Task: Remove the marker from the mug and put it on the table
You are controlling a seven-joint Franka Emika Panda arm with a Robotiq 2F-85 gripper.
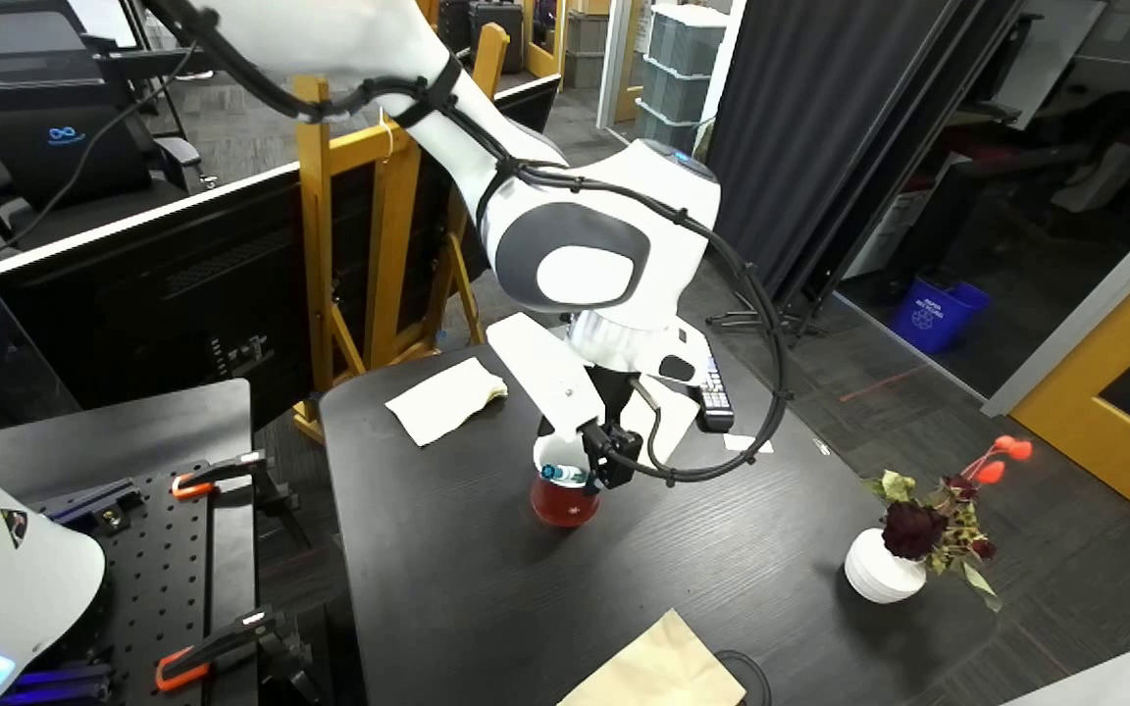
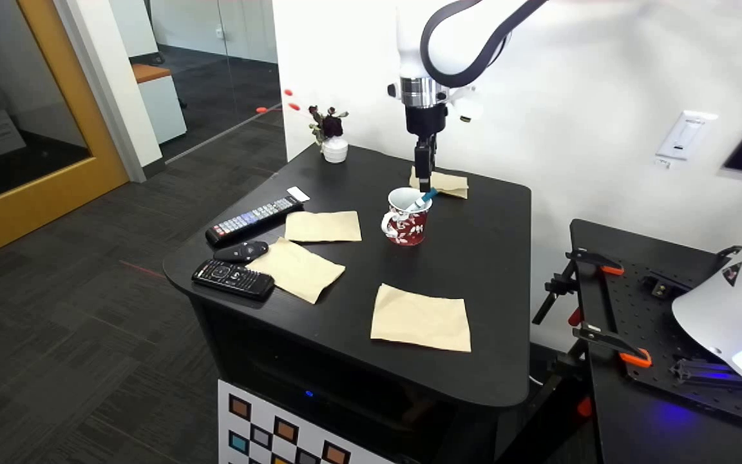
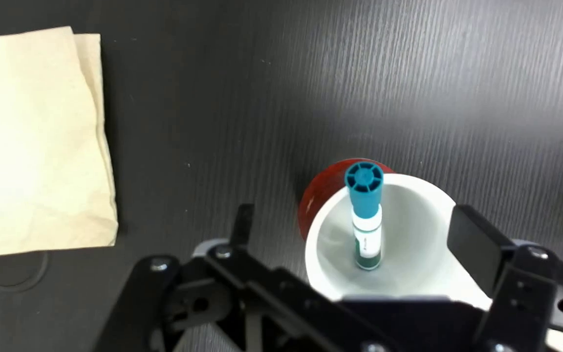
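The marker (image 3: 365, 215) has a teal cap end and a white and green body. It stands tilted inside the red mug (image 3: 408, 210) with the white inside, its teal end above the rim. In both exterior views the marker (image 1: 563, 475) (image 2: 421, 201) leans in the mug (image 1: 565, 504) (image 2: 408, 229). The mug stands upright on the dark table (image 2: 487, 258). My gripper (image 3: 357, 230) is open, its fingers wide apart on either side of the marker, touching neither finger. In an exterior view the gripper (image 2: 426, 182) points down just above the mug's rim.
Several tan napkins (image 2: 420, 318) (image 3: 42, 142) lie around the mug. Remotes (image 2: 255, 219) (image 2: 234, 278) lie at one table edge. A white flower pot (image 1: 884, 566) stands near another edge. The mug's handle (image 2: 387, 224) sticks out sideways. A cable hangs beside the wrist.
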